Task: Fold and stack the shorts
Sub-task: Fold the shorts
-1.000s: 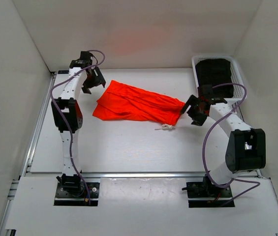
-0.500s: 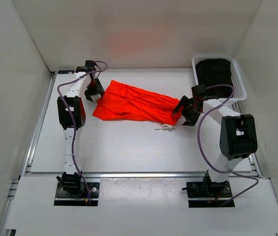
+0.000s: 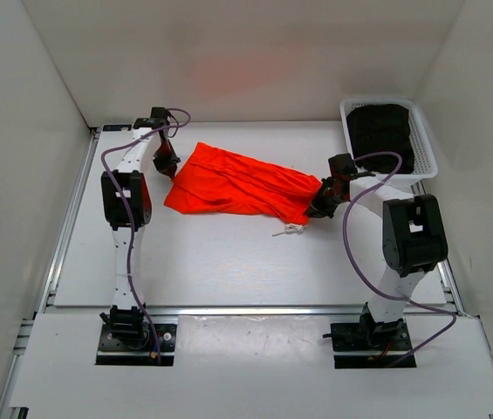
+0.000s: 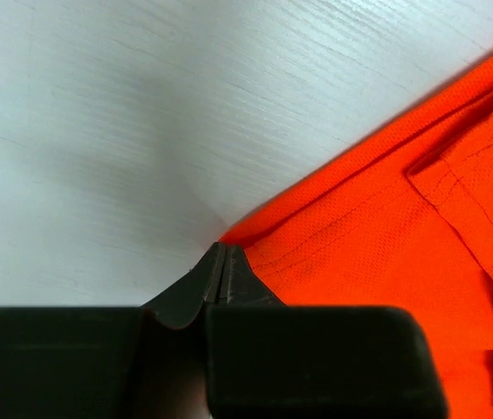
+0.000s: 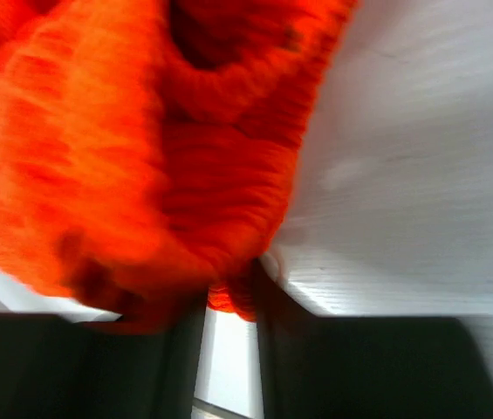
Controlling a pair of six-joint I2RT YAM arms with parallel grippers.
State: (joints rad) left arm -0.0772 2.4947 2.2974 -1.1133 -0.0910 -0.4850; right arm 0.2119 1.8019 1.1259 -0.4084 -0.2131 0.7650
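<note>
The bright orange-red shorts point(image 3: 237, 185) lie flat across the middle of the table, waistband end to the right. Their knotted white drawstring point(image 3: 291, 229) trails onto the table below that end. My left gripper point(image 3: 166, 163) sits at the shorts' far-left corner. In the left wrist view its jaws point(image 4: 222, 257) are pressed together on the very tip of the hem corner point(image 4: 333, 236). My right gripper point(image 3: 320, 202) is shut on the gathered waistband point(image 5: 229, 175), with orange fabric bunched between its fingertips point(image 5: 233, 292).
A white basket point(image 3: 424, 144) holding dark folded clothing stands at the back right corner, just behind the right arm. White walls close in the table on three sides. A metal rail point(image 3: 67, 218) runs along the left edge.
Both grippers went from open to shut. The left one dropped onto the shorts' left corner. The right one slid left onto the waistband, and the drawstring shifted slightly.
</note>
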